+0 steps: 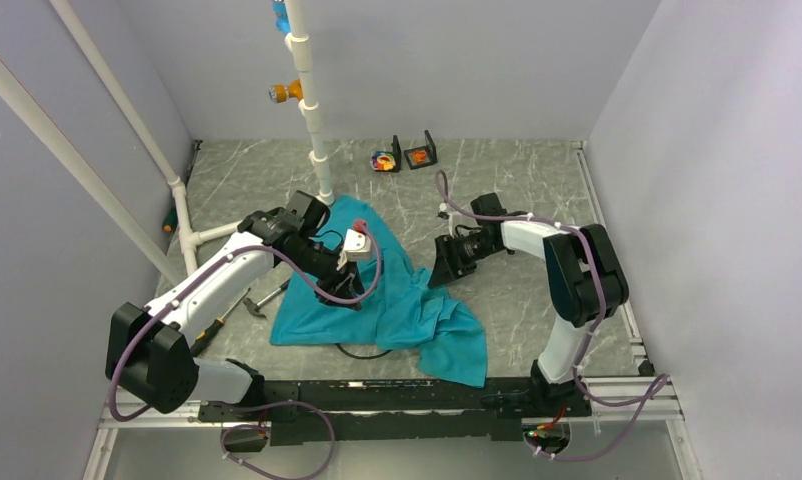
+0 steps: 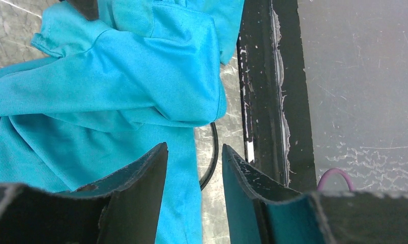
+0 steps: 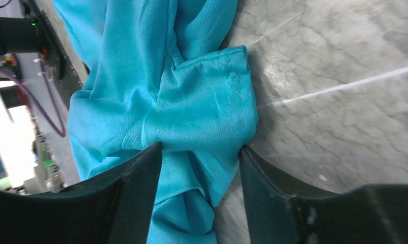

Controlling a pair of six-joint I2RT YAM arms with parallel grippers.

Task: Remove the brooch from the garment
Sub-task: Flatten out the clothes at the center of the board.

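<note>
The teal garment lies crumpled on the marble table between my two arms. The brooch does not show in any view. My left gripper is raised over the garment's left part. In the left wrist view this gripper is open, with the garment's edge and bare table between its fingers. My right gripper sits at the garment's right edge. In the right wrist view it is open astride a bunched fold of the garment, and the fold does not fill the gap.
A white pipe frame rises behind the garment. A black cable loop runs out from under the cloth near the black front rail. A small multicoloured piece and black stands sit at the back. A tool lies left.
</note>
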